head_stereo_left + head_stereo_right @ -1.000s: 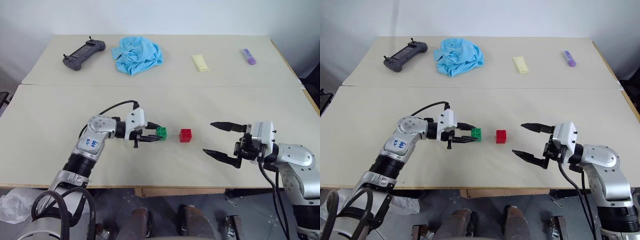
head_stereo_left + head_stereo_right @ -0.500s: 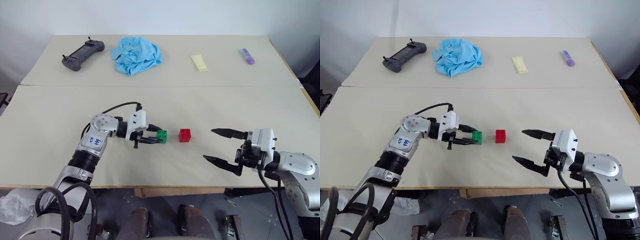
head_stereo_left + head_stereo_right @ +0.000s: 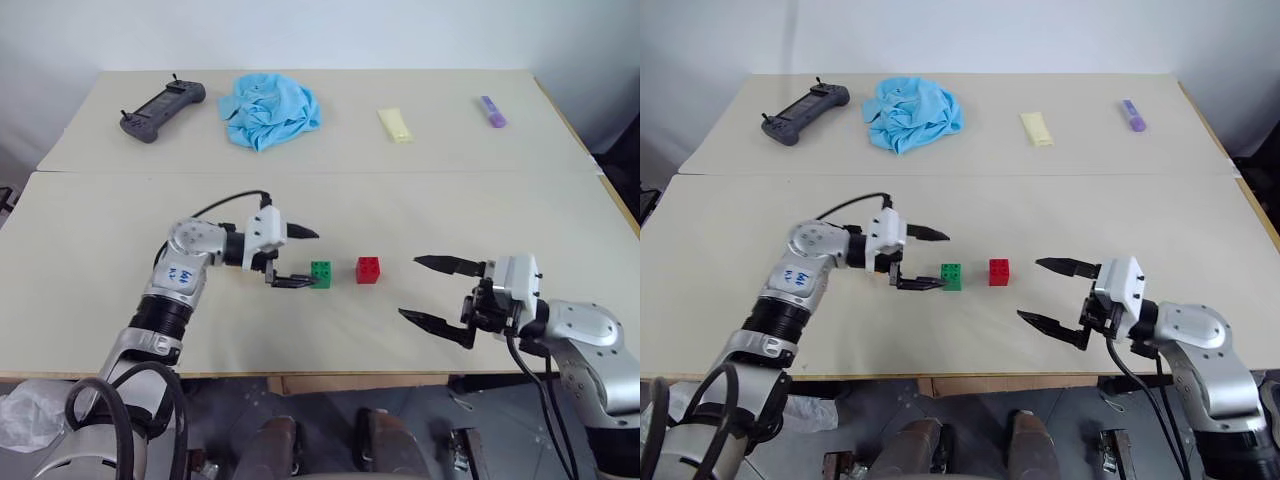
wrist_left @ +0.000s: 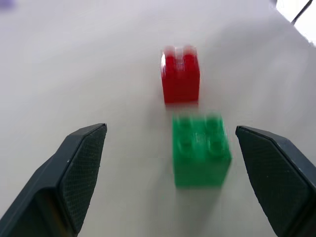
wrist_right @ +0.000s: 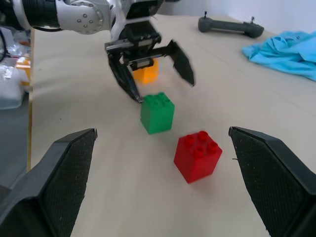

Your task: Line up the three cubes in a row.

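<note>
Worktop (image 3: 90, 300) is holding green cube (image 3: 321, 274) beside red cube (image 3: 368, 270); left hand (image 3: 302, 258) is hovering released, right hand (image 3: 428, 292) gaping wide too.

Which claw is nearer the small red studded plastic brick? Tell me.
Left. The left claw stands open just beyond the green studded brick, which sits between it and the small red studded plastic brick. The right claw, also open, hovers farther away on the brick's other side.

A blue handwritten mark sits on a small white sticker on the left arm's forearm (image 3: 180, 277), but the characters are too small to make out. Nothing else carries readable text or numbers.
</note>
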Controlling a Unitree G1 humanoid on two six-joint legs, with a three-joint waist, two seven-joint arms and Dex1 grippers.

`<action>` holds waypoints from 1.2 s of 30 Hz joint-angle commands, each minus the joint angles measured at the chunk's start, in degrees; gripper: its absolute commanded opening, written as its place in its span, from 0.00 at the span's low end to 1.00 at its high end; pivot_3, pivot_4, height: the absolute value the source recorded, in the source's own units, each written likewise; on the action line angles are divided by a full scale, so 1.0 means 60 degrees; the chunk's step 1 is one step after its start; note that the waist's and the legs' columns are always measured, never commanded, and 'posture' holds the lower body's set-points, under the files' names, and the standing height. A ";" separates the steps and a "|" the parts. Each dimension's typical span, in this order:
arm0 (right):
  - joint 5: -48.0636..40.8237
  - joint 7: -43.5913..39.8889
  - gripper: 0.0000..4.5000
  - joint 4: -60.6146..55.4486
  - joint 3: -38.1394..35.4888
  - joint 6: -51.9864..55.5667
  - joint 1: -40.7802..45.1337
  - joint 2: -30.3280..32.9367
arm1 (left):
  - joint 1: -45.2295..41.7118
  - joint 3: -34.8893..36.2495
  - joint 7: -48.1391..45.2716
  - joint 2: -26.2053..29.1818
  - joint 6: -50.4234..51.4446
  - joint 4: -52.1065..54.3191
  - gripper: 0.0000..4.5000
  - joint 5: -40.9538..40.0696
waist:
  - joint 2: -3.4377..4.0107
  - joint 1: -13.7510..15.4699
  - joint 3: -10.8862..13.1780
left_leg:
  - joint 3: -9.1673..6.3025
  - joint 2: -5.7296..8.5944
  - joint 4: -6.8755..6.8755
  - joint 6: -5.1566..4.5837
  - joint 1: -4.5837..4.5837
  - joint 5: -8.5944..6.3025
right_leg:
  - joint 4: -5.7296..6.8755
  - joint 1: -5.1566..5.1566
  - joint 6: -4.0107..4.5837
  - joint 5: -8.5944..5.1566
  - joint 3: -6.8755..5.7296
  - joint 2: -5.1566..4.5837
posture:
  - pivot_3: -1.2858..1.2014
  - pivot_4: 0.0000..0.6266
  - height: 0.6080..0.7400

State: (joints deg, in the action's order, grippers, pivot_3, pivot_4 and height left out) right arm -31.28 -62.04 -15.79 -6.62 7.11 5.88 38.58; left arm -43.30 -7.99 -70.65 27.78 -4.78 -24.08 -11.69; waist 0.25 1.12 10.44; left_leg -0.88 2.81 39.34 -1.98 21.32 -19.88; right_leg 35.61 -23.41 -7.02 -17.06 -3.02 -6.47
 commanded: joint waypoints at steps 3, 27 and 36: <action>-0.0035 -0.0267 1.00 0.0532 0.0422 0.0074 0.1031 -0.0258 | 0.1423 0.1938 0.0513 0.1022 0.1259 0.2422 0.99 -0.1605 | 0.0003 -0.0144 -0.0002 | -0.0008 -0.0009 -0.0010 0.0005 -0.0006 0.0001 | -0.0001 -0.0001 0.0004 -0.0002 0.0008 -0.0004 | 0.52 0.24 1.00; 0.0503 -0.1194 1.00 0.2072 0.1191 -0.0984 0.2749 -0.1354 | 1.1564 0.6623 0.7389 -0.2034 0.2896 0.9423 0.99 -0.2576 | -0.0042 0.0093 -0.0004 | -0.0050 -0.0021 -0.0024 -0.0001 -0.0036 -0.0034 | -0.0134 0.0085 0.0021 0.0008 0.0029 -0.0024 | 0.52 0.24 1.00; 0.0449 -0.1280 1.00 0.1886 0.1196 -0.0818 0.2614 -0.1181 | 0.9575 0.3183 1.0586 -0.3134 0.5185 1.0582 0.99 -0.0800 | -0.0023 0.0021 -0.0016 | -0.0043 -0.0022 -0.0026 0.0003 -0.0043 -0.0035 | -0.0099 0.0089 0.0015 0.0011 0.0036 -0.0004 | 0.52 0.24 1.00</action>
State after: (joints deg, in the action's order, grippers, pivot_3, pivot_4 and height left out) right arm -27.75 -69.50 -2.19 1.36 2.38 21.58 31.09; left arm 14.95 13.15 -9.92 9.08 24.49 38.04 -18.47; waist 0.11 1.24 10.34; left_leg -1.13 2.67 39.19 -1.95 21.07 -20.09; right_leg 35.02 -22.87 -6.93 -17.00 -2.81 -6.47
